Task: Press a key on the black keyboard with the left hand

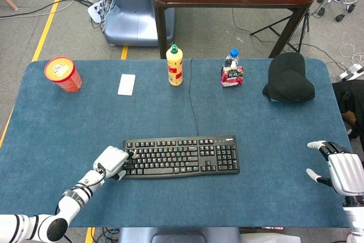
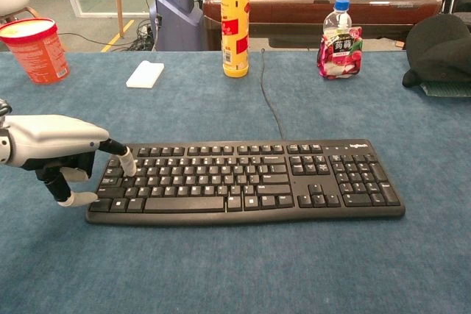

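The black keyboard (image 1: 181, 156) (image 2: 246, 179) lies flat near the table's front middle, its cable running to the far edge. My left hand (image 1: 112, 161) (image 2: 55, 148) sits at the keyboard's left end. One finger is stretched out with its fingertip (image 2: 129, 163) resting on a key in the leftmost columns, and the other fingers are curled under beside the keyboard's edge. It holds nothing. My right hand (image 1: 341, 172) hovers at the table's right edge, far from the keyboard, fingers apart and empty; the chest view does not show it.
Along the back of the blue table (image 1: 68, 123) stand a red cup (image 1: 63, 74), a white pad (image 1: 127, 84), a yellow bottle (image 1: 174, 65), a small water bottle (image 1: 232, 69) and a black cap (image 1: 289, 78). The keyboard cable (image 1: 193, 101) runs between the bottles.
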